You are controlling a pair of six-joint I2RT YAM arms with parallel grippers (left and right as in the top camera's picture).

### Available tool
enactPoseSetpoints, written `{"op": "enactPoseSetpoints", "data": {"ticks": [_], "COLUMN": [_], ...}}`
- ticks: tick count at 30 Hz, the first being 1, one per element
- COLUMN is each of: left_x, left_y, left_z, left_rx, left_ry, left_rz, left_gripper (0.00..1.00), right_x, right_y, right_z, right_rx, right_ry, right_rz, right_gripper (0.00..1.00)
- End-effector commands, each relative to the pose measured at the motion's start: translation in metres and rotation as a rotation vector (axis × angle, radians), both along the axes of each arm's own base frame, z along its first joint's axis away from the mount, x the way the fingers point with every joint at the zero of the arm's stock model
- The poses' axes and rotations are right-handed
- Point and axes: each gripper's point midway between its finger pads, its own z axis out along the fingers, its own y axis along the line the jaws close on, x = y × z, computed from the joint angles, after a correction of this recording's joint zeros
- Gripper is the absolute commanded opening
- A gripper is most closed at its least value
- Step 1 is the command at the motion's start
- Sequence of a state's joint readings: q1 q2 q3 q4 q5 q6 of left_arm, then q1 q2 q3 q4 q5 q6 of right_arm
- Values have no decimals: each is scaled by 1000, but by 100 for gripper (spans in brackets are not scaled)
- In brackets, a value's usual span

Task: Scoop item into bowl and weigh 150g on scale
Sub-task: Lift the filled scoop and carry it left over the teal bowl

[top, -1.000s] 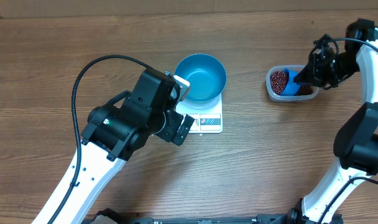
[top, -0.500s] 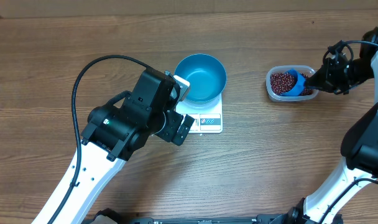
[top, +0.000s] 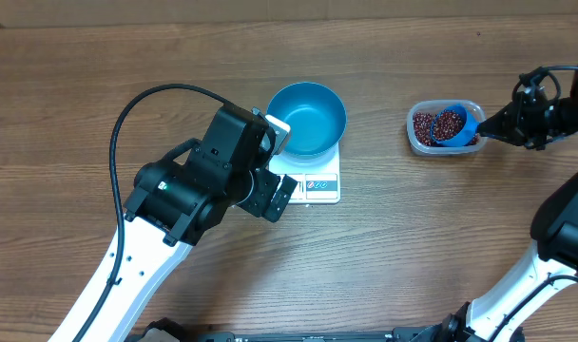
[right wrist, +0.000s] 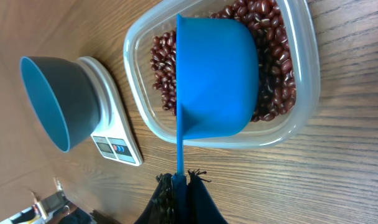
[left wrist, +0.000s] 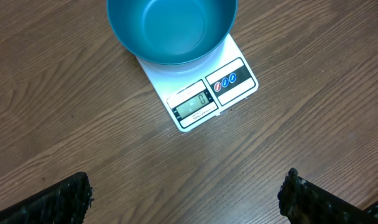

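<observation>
Centrally, the bowl (left wrist: pixel 170 28) sits on the scale (left wrist: pixel 204 93), whose display reads zero; the left gripper (left wrist: pixel 186 199) hovers nearby, jaws wide apart. The right gripper (right wrist: pixel 179 182), clamped on the handle of the scoop (right wrist: pixel 217 74), holds it over the beans (right wrist: pixel 162 59) in the tub (right wrist: pixel 134 74).

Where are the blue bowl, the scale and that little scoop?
blue bowl (top: pixel 308 116), overhead view, on its inner floor.
scale (left wrist: pixel 194 104), left wrist view, on its display.
scoop (right wrist: pixel 217 74), right wrist view, on its cup's outer wall.
</observation>
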State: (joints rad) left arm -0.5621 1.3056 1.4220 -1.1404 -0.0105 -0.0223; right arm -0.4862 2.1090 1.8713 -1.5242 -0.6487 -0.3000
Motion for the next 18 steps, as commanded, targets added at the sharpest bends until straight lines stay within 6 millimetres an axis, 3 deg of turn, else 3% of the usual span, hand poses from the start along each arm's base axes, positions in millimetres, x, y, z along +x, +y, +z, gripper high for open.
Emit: {"op": "enactPoseSetpoints", "data": {"ticks": [1, 18], "left_x": [1, 1], "left_y": [-1, -1], "left_z": [4, 4], "left_rx": [-6, -6], "left_ry": [-8, -8], "left_rz": [-13, -13], "left_gripper": [100, 100], "right_x": [-2, -5], "right_y": [-5, -10], "right_z": [1, 27], "right_rx": [56, 218], "right_ry": [-23, -153], "right_rz": [-10, -35], "right_gripper": [4, 4]}}
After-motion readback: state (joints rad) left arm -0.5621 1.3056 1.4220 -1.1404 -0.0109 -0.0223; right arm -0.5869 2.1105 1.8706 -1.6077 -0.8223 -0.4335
